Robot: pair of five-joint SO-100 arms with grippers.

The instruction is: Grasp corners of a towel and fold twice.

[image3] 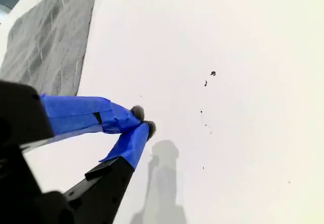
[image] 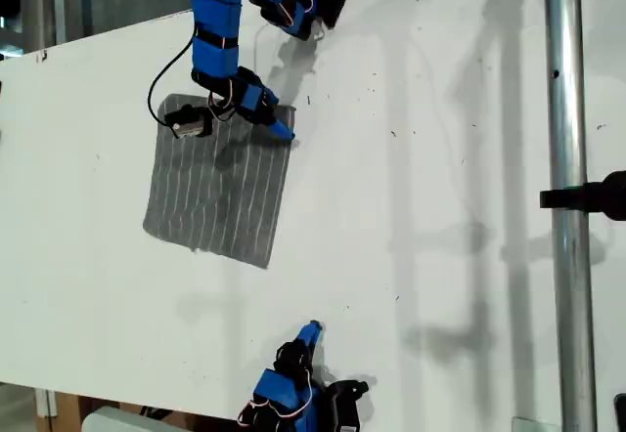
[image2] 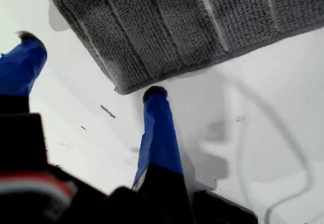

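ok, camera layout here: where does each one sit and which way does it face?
Exterior view: high, looking down on the white table, the towel and both blue arms.
First wrist view: on my first gripper, jaws apart, facing a towel corner.
Second wrist view: on my second gripper, tips together over bare table, towel behind.
All three show the towel.

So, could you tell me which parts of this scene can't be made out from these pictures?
- The towel's far edge in the exterior view: my first gripper and its arm cover it.
- The towel in the first wrist view: cut off by the frame, one corner showing.
- My second gripper's arm base: cut off at the exterior view's bottom edge.
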